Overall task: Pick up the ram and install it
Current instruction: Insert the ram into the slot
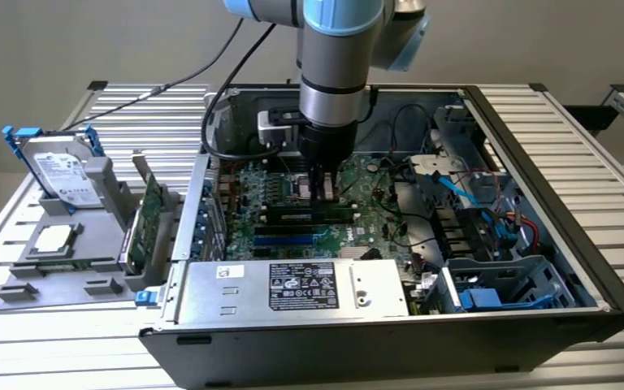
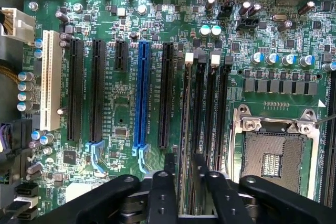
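Note:
My gripper [image 1: 327,195] reaches down inside the open computer case [image 1: 572,244], right over the long black memory slots [image 1: 290,218] of the motherboard [image 2: 121,119]. In the wrist view the two black fingers [image 2: 169,167] stand close together on either side of a thin strip seen edge-on, which I take for the ram [image 2: 185,129]. It runs along the memory slot with the white clip [image 2: 189,57], nearest the expansion slots. Whether the ram is seated in that slot or just above it I cannot tell. The gripper [image 2: 184,162] is not yet shut on it.
A grey holder [image 1: 30,292] at the exterior view's left carries a hard drive [image 1: 61,175], a processor [image 1: 54,237] and a green expansion card [image 1: 152,215]. Next to the memory slots lie the open CPU socket [image 2: 273,156], other memory slots [image 2: 212,124], a blue slot [image 2: 142,95] and cables [image 1: 474,195].

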`<state>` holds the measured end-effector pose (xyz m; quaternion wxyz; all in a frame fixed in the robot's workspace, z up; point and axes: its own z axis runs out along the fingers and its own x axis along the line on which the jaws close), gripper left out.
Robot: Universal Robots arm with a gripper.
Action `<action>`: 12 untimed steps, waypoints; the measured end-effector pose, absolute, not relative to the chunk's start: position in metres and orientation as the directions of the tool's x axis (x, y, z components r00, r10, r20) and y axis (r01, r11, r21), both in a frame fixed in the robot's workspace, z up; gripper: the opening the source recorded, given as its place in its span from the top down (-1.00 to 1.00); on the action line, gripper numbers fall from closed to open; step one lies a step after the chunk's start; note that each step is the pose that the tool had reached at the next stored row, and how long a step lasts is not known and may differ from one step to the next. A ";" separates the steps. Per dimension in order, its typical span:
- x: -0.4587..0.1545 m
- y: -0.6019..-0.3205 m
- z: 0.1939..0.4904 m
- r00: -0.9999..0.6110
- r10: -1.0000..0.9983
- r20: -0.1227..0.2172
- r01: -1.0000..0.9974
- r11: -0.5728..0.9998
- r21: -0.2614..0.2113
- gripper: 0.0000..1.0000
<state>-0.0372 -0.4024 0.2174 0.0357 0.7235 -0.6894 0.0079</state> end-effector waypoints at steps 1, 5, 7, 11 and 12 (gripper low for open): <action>-0.037 -0.402 0.218 0.049 -0.997 0.061 -0.998 -0.047 0.041 0.33; -0.038 -0.402 0.223 0.050 -0.997 0.061 -0.998 -0.047 0.045 0.10; -0.038 -0.402 0.227 0.050 -0.997 0.061 -0.998 -0.047 0.047 0.10; -0.039 -0.403 0.237 0.050 -0.997 0.060 -0.998 -0.047 0.051 0.10; -0.039 -0.403 0.239 0.050 -0.997 0.060 -0.998 -0.047 0.051 0.10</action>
